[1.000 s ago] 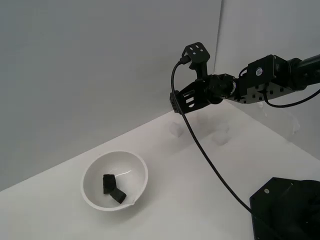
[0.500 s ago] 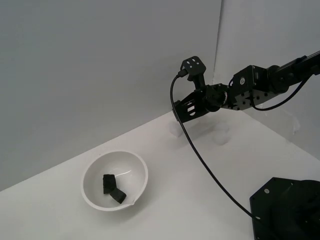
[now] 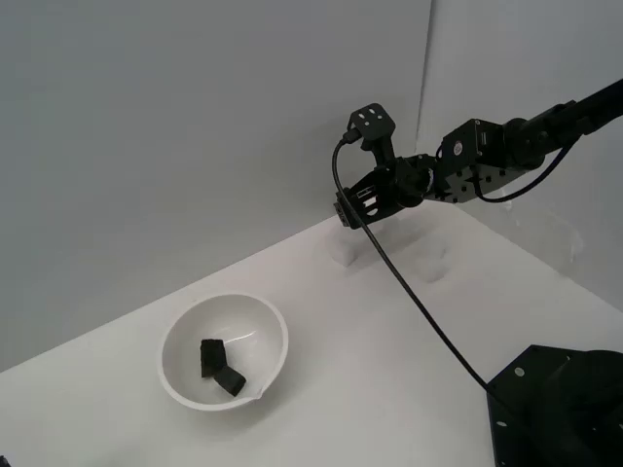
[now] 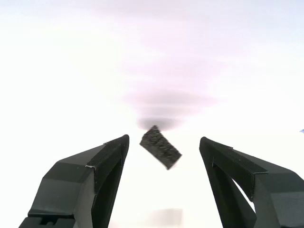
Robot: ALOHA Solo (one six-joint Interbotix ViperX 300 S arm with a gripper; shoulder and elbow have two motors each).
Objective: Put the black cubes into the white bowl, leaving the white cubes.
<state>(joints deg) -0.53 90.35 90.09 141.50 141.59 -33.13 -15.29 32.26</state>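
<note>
The white bowl sits on the white table at the exterior view's left and holds two black cubes. My gripper hangs open over the far part of the table near the back wall. In the wrist view the gripper is open, and a third black cube lies tilted on the surface, framed between the two fingers and touching neither. That cube is barely visible at the lower-left edge of the exterior view. Two faint white cubes rest on the table below the arm.
The grey back wall stands just behind the gripper. The arm's black base fills the exterior view's lower right. A black cable hangs from the wrist down to the base.
The arm has reached farther toward the back wall, and the wrist has shifted slightly to the exterior view's left. The bowl and its two black cubes have not moved.
</note>
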